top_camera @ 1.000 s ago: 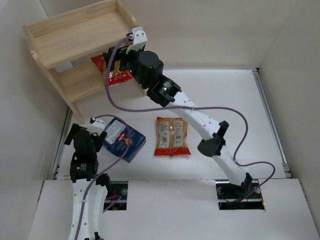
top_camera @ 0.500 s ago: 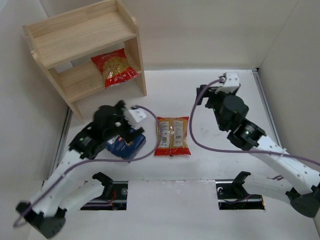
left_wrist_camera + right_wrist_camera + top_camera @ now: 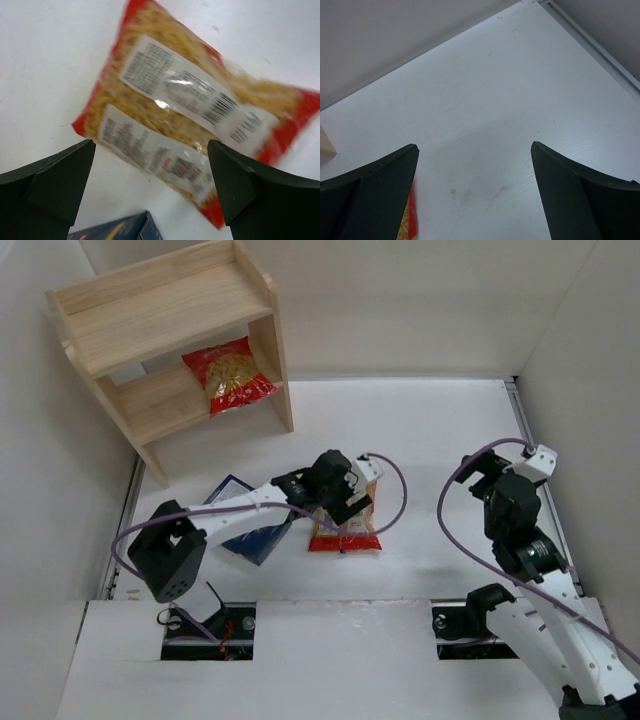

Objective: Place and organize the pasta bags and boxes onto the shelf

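left gripper [image 3: 151,145], fingers apart, nearer, over flat clear red-banded pasta bag [image 3: 190,100] lying ten-to-four o'clock; right gripper [image 3: 475,147] likewise spread

You've got a white table [image 3: 430,430], matte, with a few faint dark specks showing in the right wrist view. White walls [image 3: 400,300] box it in at the back, left and right. A grey metal rail [image 3: 538,465] runs along the table's right edge, and a second rail [image 3: 131,490] runs down the left edge. On the near side, a white board [image 3: 340,660] lies across the front. It has two dark rectangular cutouts [image 3: 240,625], one left and one right.
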`<control>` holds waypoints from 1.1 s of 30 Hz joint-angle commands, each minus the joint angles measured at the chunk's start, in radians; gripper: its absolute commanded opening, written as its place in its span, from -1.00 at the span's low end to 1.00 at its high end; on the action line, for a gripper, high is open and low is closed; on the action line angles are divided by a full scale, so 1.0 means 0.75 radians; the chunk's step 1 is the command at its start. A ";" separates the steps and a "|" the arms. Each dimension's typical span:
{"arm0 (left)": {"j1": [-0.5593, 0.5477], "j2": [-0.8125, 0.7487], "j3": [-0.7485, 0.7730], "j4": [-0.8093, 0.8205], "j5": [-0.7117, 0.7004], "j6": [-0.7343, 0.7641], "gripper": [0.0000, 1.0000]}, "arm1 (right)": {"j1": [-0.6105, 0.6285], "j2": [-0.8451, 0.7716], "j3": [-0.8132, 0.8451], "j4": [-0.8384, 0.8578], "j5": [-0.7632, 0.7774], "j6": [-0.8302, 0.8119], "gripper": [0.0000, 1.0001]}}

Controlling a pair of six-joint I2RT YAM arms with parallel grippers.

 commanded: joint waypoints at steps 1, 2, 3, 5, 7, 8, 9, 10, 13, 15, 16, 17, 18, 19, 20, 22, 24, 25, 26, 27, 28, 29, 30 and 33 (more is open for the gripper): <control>0.052 0.067 0.113 0.089 0.008 -0.217 0.89 | -0.046 -0.092 -0.010 -0.002 -0.064 0.031 1.00; 0.056 0.081 0.117 0.056 0.040 -0.236 0.88 | -0.053 -0.105 -0.012 -0.002 -0.070 0.023 1.00; 0.058 0.090 0.117 0.016 0.095 -0.256 0.88 | -0.063 -0.119 -0.012 -0.006 -0.072 0.013 1.00; 0.054 0.082 0.105 -0.068 0.243 -0.287 0.87 | -0.079 -0.140 -0.014 -0.010 -0.074 -0.004 1.00; 0.048 0.065 0.084 -0.140 0.378 -0.308 0.86 | -0.094 -0.148 -0.017 -0.008 -0.074 -0.012 1.00; 0.046 0.065 0.072 -0.152 0.386 -0.316 0.86 | -0.096 -0.146 -0.017 -0.006 -0.074 -0.014 1.00; 0.044 0.073 0.066 -0.155 0.368 -0.328 0.85 | -0.096 -0.142 -0.015 0.000 -0.074 -0.014 1.00; 0.056 0.096 0.066 -0.155 0.336 -0.348 0.84 | -0.090 -0.136 -0.012 0.008 -0.076 -0.016 1.00; 0.117 0.204 0.108 -0.148 0.264 -0.426 0.74 | -0.081 -0.129 -0.008 0.049 -0.078 -0.016 1.00; 0.128 0.265 0.129 -0.144 0.235 -0.436 0.69 | -0.071 -0.131 -0.008 0.074 -0.080 -0.020 1.00; 0.118 0.308 0.145 -0.144 0.203 -0.436 0.68 | -0.067 -0.133 -0.006 0.084 -0.080 -0.024 1.00; 0.107 0.333 0.154 -0.144 0.184 -0.434 0.68 | -0.065 -0.140 -0.006 0.094 -0.080 -0.024 1.00; 0.089 0.364 0.164 -0.142 0.178 -0.434 0.68 | -0.061 -0.144 -0.004 0.105 -0.080 -0.026 1.00; 0.069 0.388 0.170 -0.136 0.170 -0.432 0.67 | -0.057 -0.150 -0.002 0.111 -0.080 -0.030 1.00; 0.042 0.409 0.170 -0.122 0.160 -0.428 0.65 | -0.055 -0.154 0.002 0.115 -0.080 -0.034 1.00; 0.007 0.443 0.154 -0.089 0.141 -0.424 0.50 | -0.051 -0.170 0.006 0.127 -0.076 -0.045 1.00; 0.001 0.478 0.148 -0.095 0.151 -0.426 0.26 | -0.051 -0.195 0.008 0.133 -0.068 -0.049 1.00; 0.003 0.489 0.137 -0.097 0.143 -0.426 -0.03 | -0.051 -0.207 0.008 0.135 -0.064 -0.051 1.00; 0.009 0.493 0.129 -0.101 0.135 -0.428 -0.31 | -0.051 -0.219 0.006 0.139 -0.060 -0.053 1.00; 0.015 0.493 0.115 -0.103 0.127 -0.428 -0.68 | -0.051 -0.234 0.002 0.148 -0.053 -0.057 1.00; 0.021 0.489 0.105 -0.114 0.102 -0.430 -0.91 | -0.051 -0.250 -0.008 0.164 -0.047 -0.063 1.00; 0.026 0.476 0.096 -0.122 0.086 -0.426 -1.00 | -0.053 -0.260 -0.014 0.176 -0.043 -0.069 1.00; 0.030 0.456 0.086 -0.126 0.072 -0.422 -1.00 | -0.053 -0.268 -0.021 0.186 -0.043 -0.073 1.00; 0.056 0.338 0.072 -0.128 0.031 -0.396 -1.00 | -0.055 -0.287 -0.035 0.217 -0.043 -0.086 1.00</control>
